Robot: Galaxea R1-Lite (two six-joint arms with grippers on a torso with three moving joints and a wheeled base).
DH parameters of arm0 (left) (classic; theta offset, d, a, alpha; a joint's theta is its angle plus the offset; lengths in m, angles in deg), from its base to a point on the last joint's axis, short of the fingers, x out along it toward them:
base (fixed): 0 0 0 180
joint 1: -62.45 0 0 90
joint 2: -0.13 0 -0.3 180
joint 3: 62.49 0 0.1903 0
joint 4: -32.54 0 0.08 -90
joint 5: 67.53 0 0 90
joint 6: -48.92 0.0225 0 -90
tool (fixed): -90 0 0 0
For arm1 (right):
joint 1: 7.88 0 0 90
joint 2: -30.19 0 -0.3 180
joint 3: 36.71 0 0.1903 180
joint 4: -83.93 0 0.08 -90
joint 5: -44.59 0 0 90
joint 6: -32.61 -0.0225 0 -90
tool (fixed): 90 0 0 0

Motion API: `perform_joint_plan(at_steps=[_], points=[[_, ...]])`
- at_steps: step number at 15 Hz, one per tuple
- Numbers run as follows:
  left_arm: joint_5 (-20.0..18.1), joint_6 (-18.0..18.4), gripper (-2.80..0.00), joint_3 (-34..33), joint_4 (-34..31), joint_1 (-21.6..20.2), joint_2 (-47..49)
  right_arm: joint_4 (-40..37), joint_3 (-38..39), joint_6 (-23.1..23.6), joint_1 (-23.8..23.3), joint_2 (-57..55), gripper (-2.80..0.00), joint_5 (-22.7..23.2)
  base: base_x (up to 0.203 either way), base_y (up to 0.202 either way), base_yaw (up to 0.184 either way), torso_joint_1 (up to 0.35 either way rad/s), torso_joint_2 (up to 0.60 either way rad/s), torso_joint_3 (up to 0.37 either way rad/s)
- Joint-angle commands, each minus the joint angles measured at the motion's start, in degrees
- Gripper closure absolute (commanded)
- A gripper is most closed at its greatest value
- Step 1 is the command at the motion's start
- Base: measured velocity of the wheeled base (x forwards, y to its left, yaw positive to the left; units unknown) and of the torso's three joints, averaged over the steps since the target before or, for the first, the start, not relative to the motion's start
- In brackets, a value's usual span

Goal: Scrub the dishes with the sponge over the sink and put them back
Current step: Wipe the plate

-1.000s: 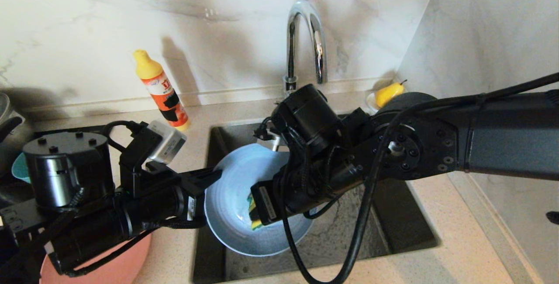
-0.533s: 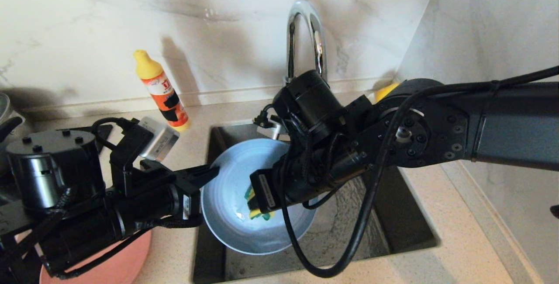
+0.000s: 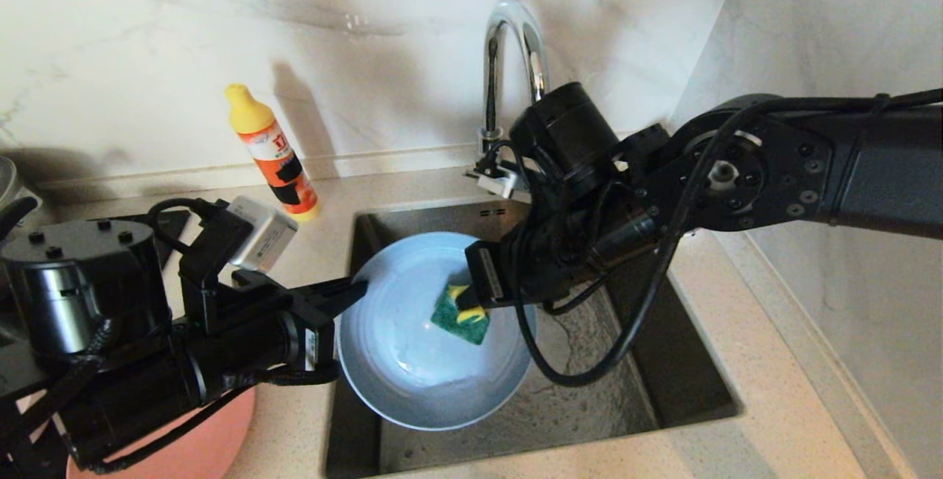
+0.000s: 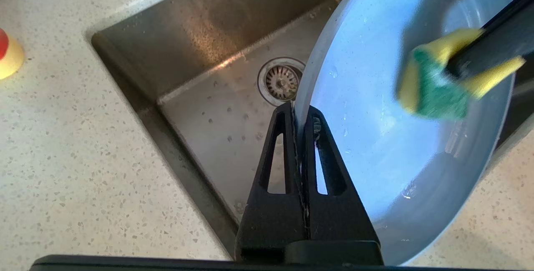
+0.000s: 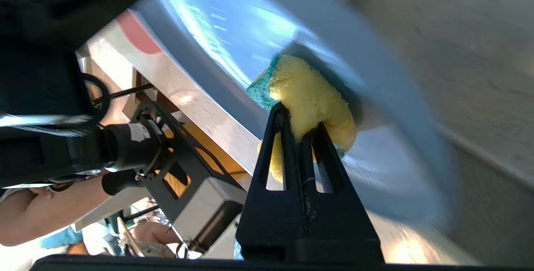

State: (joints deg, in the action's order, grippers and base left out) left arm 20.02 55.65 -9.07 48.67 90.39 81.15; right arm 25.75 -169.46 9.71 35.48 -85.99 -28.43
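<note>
Left gripper (image 4: 299, 114) clamps grey-blue plate (image 3: 412, 361) rim over sink (image 3: 663, 361); right gripper (image 5: 298, 123) pinches sponge (image 3: 460, 315) against plate face

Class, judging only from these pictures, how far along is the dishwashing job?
Done: nothing shows as finished. In hand: left gripper holds the grey-blue plate by its rim over the sink; right gripper presses the sponge on it. Left: returning it; the salmon-pink plate waits.

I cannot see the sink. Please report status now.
Left tool shut on grey-blue plate rim over sink. Right tool shut on sponge, against plate. Nothing blocking.
</note>
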Motion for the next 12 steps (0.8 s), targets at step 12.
perform_joint_plan(at_steps=[12], points=[[0.03,-1.9,0.0,0.36,0.23,-0.08,-0.54,2.56,8.07,-0.06,5.32,0.73,0.0,0.16,0.0,0.0,0.0,0.0,0.0,0.0]])
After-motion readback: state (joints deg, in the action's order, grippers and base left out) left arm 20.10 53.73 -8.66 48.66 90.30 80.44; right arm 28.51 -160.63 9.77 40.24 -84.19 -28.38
